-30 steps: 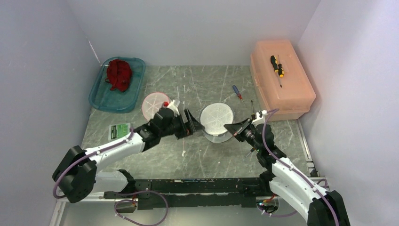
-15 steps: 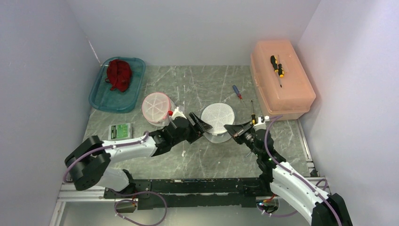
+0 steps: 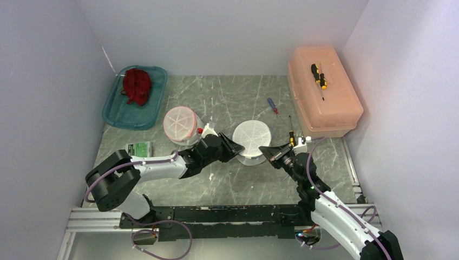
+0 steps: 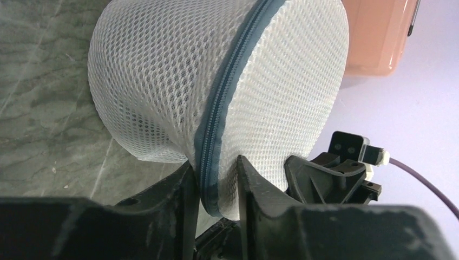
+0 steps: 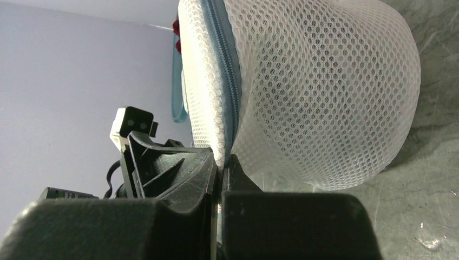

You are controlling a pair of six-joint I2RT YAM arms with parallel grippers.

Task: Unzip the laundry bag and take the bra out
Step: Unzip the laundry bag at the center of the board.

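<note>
The white mesh laundry bag (image 3: 251, 140) stands between my two grippers in the middle of the table. Its blue-grey zipper (image 4: 227, 92) runs down the bulging side and passes between the fingers of my left gripper (image 4: 214, 168). The jaws there press on the zipper seam and the mesh beside it, at the bag's left edge (image 3: 234, 146). My right gripper (image 5: 221, 160) is shut on a fold of mesh beside the zipper (image 5: 224, 59), at the bag's right edge (image 3: 265, 149). The bra is hidden.
A second round mesh bag with a pink rim (image 3: 180, 123) stands left of my left wrist. A teal tray (image 3: 116, 116) with a red garment (image 3: 136, 85) sits at back left, an orange toolbox (image 3: 325, 92) at right. Screwdrivers (image 3: 273, 105) (image 3: 291, 135) lie nearby.
My left arm has shifted slightly right onto the left edge of the white bag. Its jaws have gone from wide open to closing on the zipper seam. The right gripper has kept its grip.
</note>
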